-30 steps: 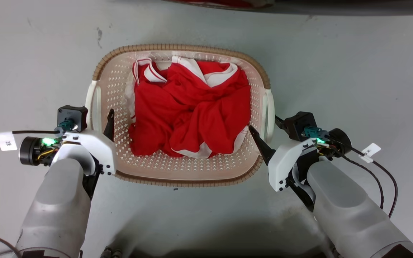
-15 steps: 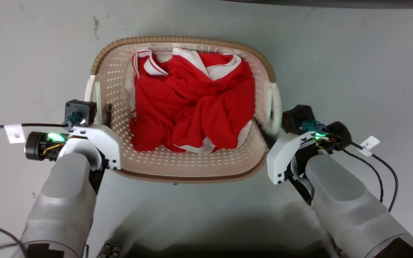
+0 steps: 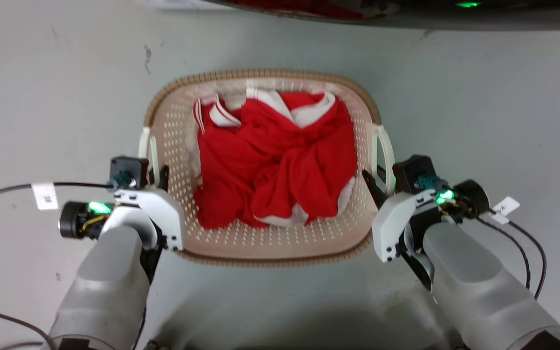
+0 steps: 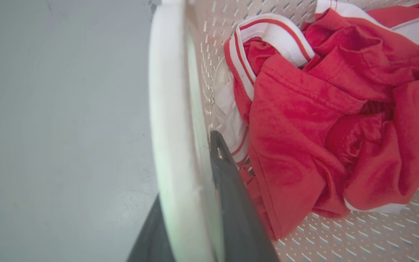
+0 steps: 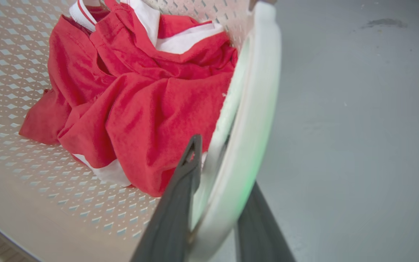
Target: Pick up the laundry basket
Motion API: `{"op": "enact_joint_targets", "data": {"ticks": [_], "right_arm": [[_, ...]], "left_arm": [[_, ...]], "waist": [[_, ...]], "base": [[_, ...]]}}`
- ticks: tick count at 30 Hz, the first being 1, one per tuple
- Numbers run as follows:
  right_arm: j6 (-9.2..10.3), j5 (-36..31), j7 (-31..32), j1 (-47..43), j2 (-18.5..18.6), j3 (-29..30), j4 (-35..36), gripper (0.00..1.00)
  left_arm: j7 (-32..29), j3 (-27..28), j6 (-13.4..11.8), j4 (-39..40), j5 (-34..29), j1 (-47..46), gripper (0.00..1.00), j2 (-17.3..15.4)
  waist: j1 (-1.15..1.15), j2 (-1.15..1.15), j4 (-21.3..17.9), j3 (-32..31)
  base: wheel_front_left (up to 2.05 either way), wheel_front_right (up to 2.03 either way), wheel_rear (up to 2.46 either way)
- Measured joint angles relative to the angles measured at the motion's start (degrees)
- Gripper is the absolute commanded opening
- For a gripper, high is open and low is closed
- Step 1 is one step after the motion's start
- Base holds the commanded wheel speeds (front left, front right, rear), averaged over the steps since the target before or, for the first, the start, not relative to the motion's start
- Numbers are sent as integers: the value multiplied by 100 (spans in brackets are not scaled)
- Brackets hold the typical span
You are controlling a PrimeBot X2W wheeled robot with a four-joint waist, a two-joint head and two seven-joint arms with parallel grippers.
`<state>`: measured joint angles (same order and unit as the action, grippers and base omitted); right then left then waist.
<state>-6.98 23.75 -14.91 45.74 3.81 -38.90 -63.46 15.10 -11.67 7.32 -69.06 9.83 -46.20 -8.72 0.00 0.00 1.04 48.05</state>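
The laundry basket (image 3: 270, 240) is cream and perforated, with a brown woven rim, and sits between my two arms. A crumpled red garment with white trim (image 3: 275, 165) lies in it. My left gripper (image 3: 156, 174) is shut on the basket's white left handle (image 3: 145, 146). In the left wrist view, my left gripper (image 4: 187, 174) has one dark finger inside the handle (image 4: 169, 109) and one outside. My right gripper (image 3: 378, 179) is shut on the white right handle (image 3: 387, 148). Seen from the right wrist, my right gripper (image 5: 224, 163) straddles that handle (image 5: 256, 91) in the same way.
Bare grey floor (image 3: 479, 97) surrounds the basket. A dark object with some red in it (image 3: 309, 6) runs along the far edge of the head view. Thin black cables (image 3: 533, 243) trail from both wrists.
The head camera has shifted, so the whole picture sits differently. Both grippers' fingers stood wider beside the handles a second ago and now close on them.
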Motion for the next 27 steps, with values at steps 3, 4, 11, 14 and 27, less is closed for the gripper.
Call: {"op": "enact_joint_targets", "data": {"ticks": [3,4,11,14,27], "right_arm": [[0,98,7,-113,4,-86,-115,0],[0,129,7,-135,5,-119,-156,0],[0,456,68,-324,3,-398,-423,0],[0,606,163,-411,2,-514,-502,0],[-4,1077,786,-688,-15,-914,-827,0]], "left_arm": [[-2,-210,0,-130,201,64,0,33],[-2,-281,0,-153,260,88,0,40],[-91,-780,-2,-282,761,372,0,91],[-246,-1011,-10,-294,992,503,0,108],[-1215,-2125,-27,-67,1953,931,0,38]], "waist": [[0,0,-3,-223],[0,0,-4,-306],[0,0,-29,-969],[0,0,-47,-1273],[-1,0,-132,-2549]], "base": [[0,0,0],[0,0,0],[0,0,0],[0,0,0],[0,0,0]]}}
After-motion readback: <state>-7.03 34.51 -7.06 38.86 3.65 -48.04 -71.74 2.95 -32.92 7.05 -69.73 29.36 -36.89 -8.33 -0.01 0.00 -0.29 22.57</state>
